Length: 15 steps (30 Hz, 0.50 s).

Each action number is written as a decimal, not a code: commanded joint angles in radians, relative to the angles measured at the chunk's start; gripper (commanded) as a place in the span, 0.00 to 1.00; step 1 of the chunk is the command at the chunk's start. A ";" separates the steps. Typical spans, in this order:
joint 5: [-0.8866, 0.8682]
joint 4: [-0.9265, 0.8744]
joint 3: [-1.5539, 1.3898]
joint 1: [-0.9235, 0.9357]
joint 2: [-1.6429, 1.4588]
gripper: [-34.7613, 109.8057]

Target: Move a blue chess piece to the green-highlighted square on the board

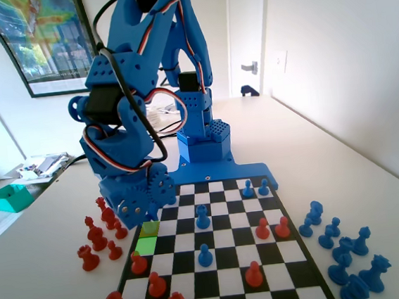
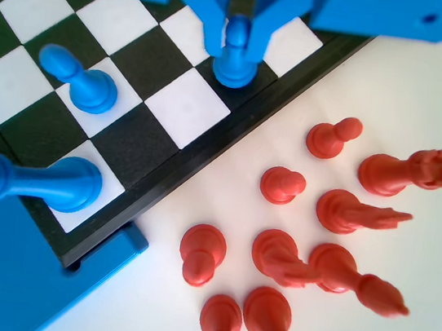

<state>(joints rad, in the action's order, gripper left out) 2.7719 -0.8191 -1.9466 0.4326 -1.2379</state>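
The pawn stands on a dark square at the board's edge, on the side where the red pieces lie scattered on the surface. In the wrist view the hand is down over it, one jaw on each side of its head and neck. The jaws look close against the pawn, but I cannot tell from here whether they are truly clamped on it or just resting beside it.

In the fixed view the green square lies at the board's left edge, with a yellow square just behind it. The blue arm hangs low over that same edge, right at the yellow square, and hides the pawn.

To do this step well, I'd say the hand should close squarely on the pawn's neck, lift it straight up clear of the board, then carry it along the edge and set it upright in the middle of the green square, keeping off the red pawn just past it.

The wrist view shows the pawn between the jaws and two more blue pieces on nearby squares; the fixed view shows the coloured squares and the way ahead.
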 commanded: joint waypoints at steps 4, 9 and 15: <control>0.014 0.005 0.000 0.020 -0.026 0.25; 0.006 -0.043 0.032 0.023 -0.028 0.25; -0.041 -0.183 0.163 0.011 -0.029 0.25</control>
<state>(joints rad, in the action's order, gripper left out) 2.7382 -0.9449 -1.8699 0.4418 -1.2379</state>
